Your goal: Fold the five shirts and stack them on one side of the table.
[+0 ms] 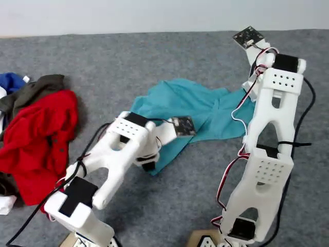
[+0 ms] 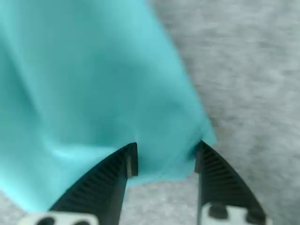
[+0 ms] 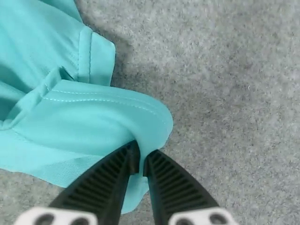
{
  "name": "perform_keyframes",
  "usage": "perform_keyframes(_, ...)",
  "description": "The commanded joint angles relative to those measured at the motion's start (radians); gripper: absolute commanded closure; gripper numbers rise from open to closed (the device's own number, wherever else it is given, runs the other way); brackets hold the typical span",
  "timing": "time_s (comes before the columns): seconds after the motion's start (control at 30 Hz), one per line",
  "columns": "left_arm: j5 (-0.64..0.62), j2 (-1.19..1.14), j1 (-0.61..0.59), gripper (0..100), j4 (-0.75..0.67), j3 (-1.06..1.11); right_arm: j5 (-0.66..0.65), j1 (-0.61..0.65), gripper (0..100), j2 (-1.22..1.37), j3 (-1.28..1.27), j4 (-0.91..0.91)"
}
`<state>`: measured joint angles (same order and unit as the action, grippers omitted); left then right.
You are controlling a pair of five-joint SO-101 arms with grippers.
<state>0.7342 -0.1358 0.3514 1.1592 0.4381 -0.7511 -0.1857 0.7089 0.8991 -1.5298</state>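
A teal shirt (image 1: 195, 110) lies crumpled in the middle of the grey table. My left gripper (image 2: 166, 152) is open at the shirt's near corner (image 2: 93, 93), one finger on each side of the hem; in the high view it sits low at that corner (image 1: 150, 164). My right gripper (image 3: 142, 157) is shut on a folded, stitched edge of the teal shirt (image 3: 70, 117). In the high view that gripper (image 1: 251, 86) is at the shirt's right side, mostly hidden behind its own arm.
A pile of shirts lies at the table's left edge: a red one (image 1: 41, 139) on top, a dark olive one (image 1: 36, 90) behind it, a blue one (image 1: 10, 81) and a bit of white cloth (image 1: 6, 205). Bare grey felt (image 1: 195, 190) stretches between the arm bases.
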Motion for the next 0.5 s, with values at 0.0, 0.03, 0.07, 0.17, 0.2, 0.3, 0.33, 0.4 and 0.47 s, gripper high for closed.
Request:
perform_keyframes(0.0,0.003,0.005,-0.037,79,-0.061,-0.010,0.012,-0.005,98.9,-0.024,0.012,0.010)
perform_keyframes(0.03,0.003,0.005,-0.046,80,-0.074,-0.010,0.012,-0.004,98.9,-0.024,0.012,0.010)
perform_keyframes(0.07,0.005,0.005,-0.054,82,-0.083,-0.010,0.011,-0.001,98.9,-0.024,0.012,0.010)
perform_keyframes(0.17,0.008,0.005,-0.072,89,-0.101,-0.012,0.011,0.008,98.9,-0.024,0.012,0.010)
perform_keyframes(0.2,0.008,0.005,-0.078,92,-0.103,-0.015,0.012,0.013,98.9,-0.024,0.012,0.010)
perform_keyframes(0.3,0.008,0.006,-0.103,100,-0.095,-0.061,0.012,0.022,98.9,-0.024,0.012,0.010)
perform_keyframes(0.33,0.008,0.009,-0.117,100,-0.094,-0.084,0.012,0.027,98.9,-0.024,0.012,0.010)
perform_keyframes(0.4,0.008,0.008,-0.150,100,-0.094,-0.142,0.012,0.031,98.9,-0.024,0.012,0.010)
perform_keyframes(0.47,0.008,0.006,-0.183,100,-0.100,-0.200,0.012,0.036,98.9,-0.024,0.012,0.010)
